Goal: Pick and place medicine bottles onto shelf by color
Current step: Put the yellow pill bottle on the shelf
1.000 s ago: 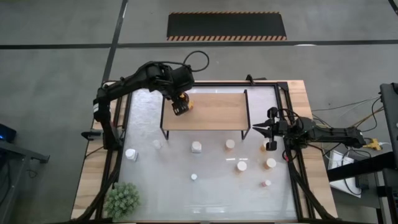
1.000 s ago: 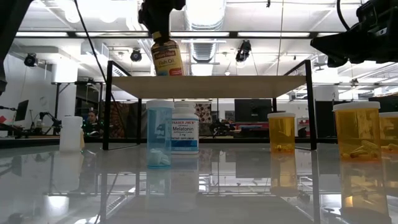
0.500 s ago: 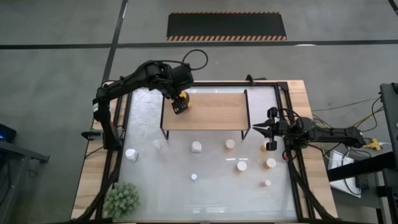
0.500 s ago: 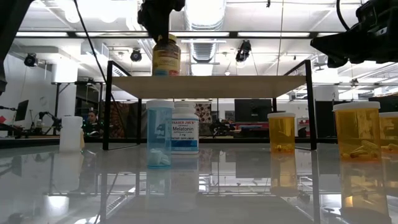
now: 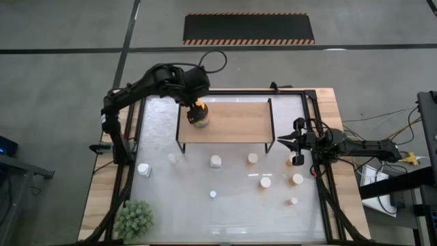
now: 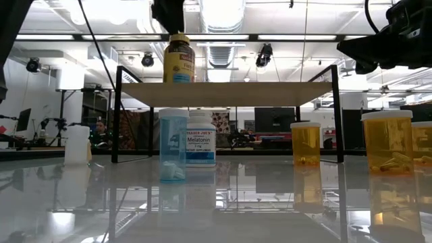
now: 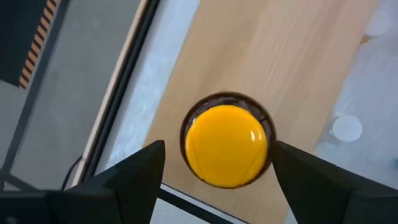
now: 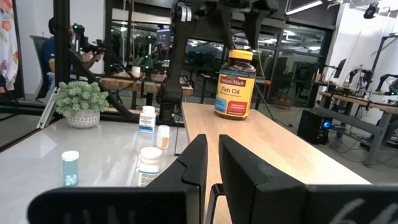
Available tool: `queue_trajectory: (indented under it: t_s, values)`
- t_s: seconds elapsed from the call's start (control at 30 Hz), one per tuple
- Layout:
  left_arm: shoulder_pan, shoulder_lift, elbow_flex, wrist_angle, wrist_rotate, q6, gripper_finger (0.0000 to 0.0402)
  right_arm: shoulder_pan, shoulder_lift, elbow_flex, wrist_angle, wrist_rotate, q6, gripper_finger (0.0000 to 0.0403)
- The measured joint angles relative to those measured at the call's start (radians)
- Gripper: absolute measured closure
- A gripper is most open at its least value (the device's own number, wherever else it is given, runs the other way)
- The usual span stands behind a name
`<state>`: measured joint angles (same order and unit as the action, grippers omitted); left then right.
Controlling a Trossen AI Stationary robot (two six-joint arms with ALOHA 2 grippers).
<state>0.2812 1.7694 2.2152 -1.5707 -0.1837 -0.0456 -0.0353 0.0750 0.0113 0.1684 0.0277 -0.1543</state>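
Observation:
The amber jar with the yellow lid (image 7: 227, 146) stands upright on its base near the left end of the light-wood shelf (image 5: 232, 121), as the low view (image 6: 179, 59) and the right wrist view (image 8: 235, 84) also show. My left gripper (image 7: 217, 148) hangs open just above it, one finger on each side of the lid with a gap to each. My right gripper (image 5: 292, 149) waits shut past the shelf's right end, touching nothing. The other medicine bottles stand on the glossy table in front of the shelf.
On the table top stand a white bottle (image 5: 144, 169), a white melatonin bottle (image 5: 216, 161), a pale blue vial (image 6: 173, 152) and several orange bottles (image 5: 265, 182). One orange bottle (image 5: 289, 162) is beside my right gripper. A green plant (image 5: 134, 219) sits at the near left corner.
The amber jar, held tilted just above the shelf a second ago, has come upright and now rests on the shelf's left end. My left gripper has drawn up, leaving the lid in view from above.

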Motion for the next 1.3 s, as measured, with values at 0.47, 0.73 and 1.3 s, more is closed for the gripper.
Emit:
queue_trajectory:
  t_s: [0.47,0.73,1.3]
  values:
    - [-0.273,-0.049,-0.085,0.118,0.032,-0.035,0.0181,0.0,0.0,0.0,-0.001,0.0,-0.001,0.0369]
    - [-0.334,-0.039,-0.362,0.249,-0.19,-0.058,0.0293,0.0,0.0,0.0,-0.008,0.0,-0.002,0.0369]
    - [-0.209,-0.14,-0.553,0.233,-0.323,-0.134,0.0396,0.0,0.001,0.0,-0.024,0.0,0.024,0.0369]
